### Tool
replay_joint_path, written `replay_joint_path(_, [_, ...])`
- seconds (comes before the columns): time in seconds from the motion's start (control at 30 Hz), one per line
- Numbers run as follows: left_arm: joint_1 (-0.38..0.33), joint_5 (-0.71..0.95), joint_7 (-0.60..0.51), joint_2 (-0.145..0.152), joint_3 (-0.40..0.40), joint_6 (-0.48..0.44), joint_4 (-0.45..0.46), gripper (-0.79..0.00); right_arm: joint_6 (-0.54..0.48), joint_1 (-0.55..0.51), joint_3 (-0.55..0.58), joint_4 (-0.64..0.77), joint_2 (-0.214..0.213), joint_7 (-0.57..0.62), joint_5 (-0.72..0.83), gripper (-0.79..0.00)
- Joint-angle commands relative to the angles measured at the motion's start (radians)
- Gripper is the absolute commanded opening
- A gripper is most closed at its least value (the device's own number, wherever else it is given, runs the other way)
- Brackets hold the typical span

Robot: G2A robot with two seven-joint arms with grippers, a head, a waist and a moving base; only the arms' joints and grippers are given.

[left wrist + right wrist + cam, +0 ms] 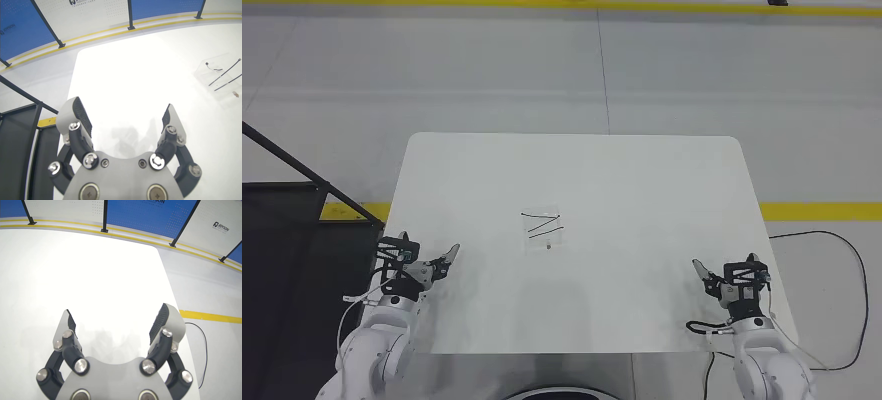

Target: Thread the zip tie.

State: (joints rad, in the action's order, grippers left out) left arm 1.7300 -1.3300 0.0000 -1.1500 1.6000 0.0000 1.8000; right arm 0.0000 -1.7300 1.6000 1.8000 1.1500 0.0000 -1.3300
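Three thin black zip ties [544, 223] lie loose near the middle of the white table [642, 180], on a clear sheet. In the left wrist view two of the zip ties [225, 73] lie side by side, far ahead of the fingers, with the third, partly hidden by glare, beside them. My left gripper [427, 252] hovers open and holding nothing at the table's near left corner; its pads [83, 113] stand wide apart. My right gripper [727, 268] hovers open near the near right corner, its pads [157, 321] also spread over bare table.
A small brown scrap [235, 94] lies just on the near side of the zip ties. A black metal frame [282, 250] stands off the table's left side. A black cable [205, 344] runs on the floor past the right edge.
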Motion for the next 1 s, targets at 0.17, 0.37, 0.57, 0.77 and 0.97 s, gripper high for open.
replay_joint_path(0.17, [0.0, 0.0, 0.0, 0.0, 0.0, 0.0, 0.0, -0.001, 0.0, 0.0, 0.0, 0.0, 0.0, 0.0, 0.0, -0.001])
replay_joint_path(0.37, [0.012, 0.068, 0.029, 0.0, 0.025, -0.07, 0.018, 0.0, -0.147, 0.02, 0.015, 0.017, -0.005, 0.066, 0.065, 0.0])
replay_joint_path(0.57, [0.023, 0.195, 0.039, 0.007, 0.085, -0.261, 0.022, 0.0, -0.358, 0.042, 0.031, 0.077, -0.016, 0.239, 0.189, 0.0])
replay_joint_path(0.77, [0.032, 0.301, 0.048, 0.016, 0.14, -0.438, 0.014, 0.0, -0.533, 0.115, 0.016, 0.111, -0.029, 0.513, 0.409, 0.0])
replay_joint_path(0.97, [0.043, 0.395, 0.028, 0.022, 0.192, -0.531, 0.008, 0.0, -0.573, 0.238, -0.047, 0.098, -0.039, 0.796, 0.653, 0.0])
